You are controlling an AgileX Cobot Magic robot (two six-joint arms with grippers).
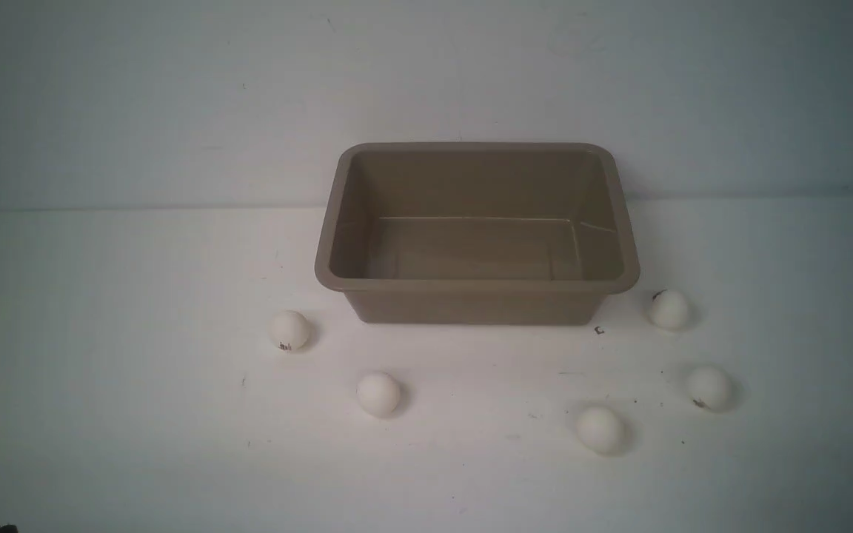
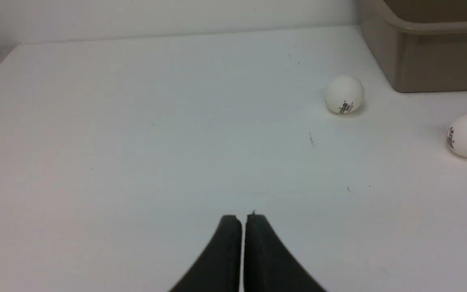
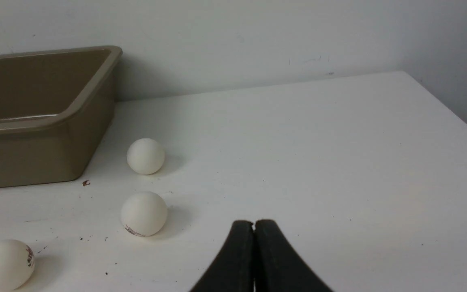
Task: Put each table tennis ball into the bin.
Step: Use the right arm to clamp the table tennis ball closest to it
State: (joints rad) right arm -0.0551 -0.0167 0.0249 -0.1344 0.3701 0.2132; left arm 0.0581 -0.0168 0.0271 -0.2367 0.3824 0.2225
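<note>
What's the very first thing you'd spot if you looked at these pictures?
The big taupe-brown bin catches the eye first. It sits empty in the middle of the white table, close to the back wall. Next come the white table tennis balls lying on the table around its near side: two on the left and three on the right.
</note>
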